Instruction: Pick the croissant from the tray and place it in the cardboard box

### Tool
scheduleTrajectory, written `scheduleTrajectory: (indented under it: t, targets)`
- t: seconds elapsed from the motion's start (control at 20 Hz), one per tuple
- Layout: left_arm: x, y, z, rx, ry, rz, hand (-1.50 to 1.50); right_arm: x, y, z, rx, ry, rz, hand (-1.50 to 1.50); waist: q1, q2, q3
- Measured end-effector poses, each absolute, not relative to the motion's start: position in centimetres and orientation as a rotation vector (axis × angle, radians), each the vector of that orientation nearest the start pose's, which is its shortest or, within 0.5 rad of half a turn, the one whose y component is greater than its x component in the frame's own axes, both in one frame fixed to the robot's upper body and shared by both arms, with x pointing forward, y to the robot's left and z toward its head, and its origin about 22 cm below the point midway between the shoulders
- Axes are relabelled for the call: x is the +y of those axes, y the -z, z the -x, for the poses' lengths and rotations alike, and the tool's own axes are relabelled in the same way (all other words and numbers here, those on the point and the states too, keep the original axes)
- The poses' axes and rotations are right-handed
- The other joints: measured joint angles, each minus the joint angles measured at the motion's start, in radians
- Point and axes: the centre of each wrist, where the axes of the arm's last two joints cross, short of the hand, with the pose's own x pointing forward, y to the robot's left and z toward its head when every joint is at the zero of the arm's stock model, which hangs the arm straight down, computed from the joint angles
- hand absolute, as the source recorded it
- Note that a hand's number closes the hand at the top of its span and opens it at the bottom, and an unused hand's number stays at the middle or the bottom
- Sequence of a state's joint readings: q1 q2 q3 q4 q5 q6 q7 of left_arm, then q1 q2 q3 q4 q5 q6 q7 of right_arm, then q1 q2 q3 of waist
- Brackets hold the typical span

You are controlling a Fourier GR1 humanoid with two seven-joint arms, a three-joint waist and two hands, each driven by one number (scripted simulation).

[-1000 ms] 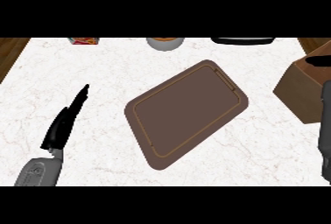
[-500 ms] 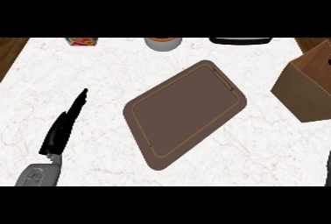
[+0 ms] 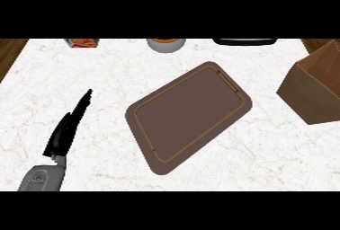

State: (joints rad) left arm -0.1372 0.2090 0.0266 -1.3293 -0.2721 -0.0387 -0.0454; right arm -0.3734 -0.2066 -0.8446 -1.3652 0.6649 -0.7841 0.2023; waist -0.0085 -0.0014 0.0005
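Centrally, brown tray (image 3: 189, 117); cardboard box (image 3: 315, 87) at right edge; left hand (image 3: 66, 132) lower left.

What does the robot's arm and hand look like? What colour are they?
Only the left arm shows. The forearm is light grey and rounded, with a faint raised pattern on its shell. The left robot hand is glossy black, long and slim, narrowing to thin pointed fingers. No cables or markings are visible. The right one is out of view.

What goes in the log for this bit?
tray: no croissant showing | box: at right edge | left hand: open, resting | right hand: not in view
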Motion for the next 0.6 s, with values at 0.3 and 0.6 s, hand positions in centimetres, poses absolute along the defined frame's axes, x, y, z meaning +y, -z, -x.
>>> scheduleTrajectory:
  t: [0.3,0.6]
  targets:
    - [28.4,0.6,-27.4,-1.465,0.417,-0.326,0.0,-44.4,-6.1,-21.7,-1.253,0.909,1.606,-1.5,0.002,0.0,0.0]
    - [28.2,0.5,-27.2,-1.466,0.416,-0.325,0.0,-44.4,-3.9,-16.7,-1.243,0.875,1.622,-1.5,0.003,0.0,0.0]
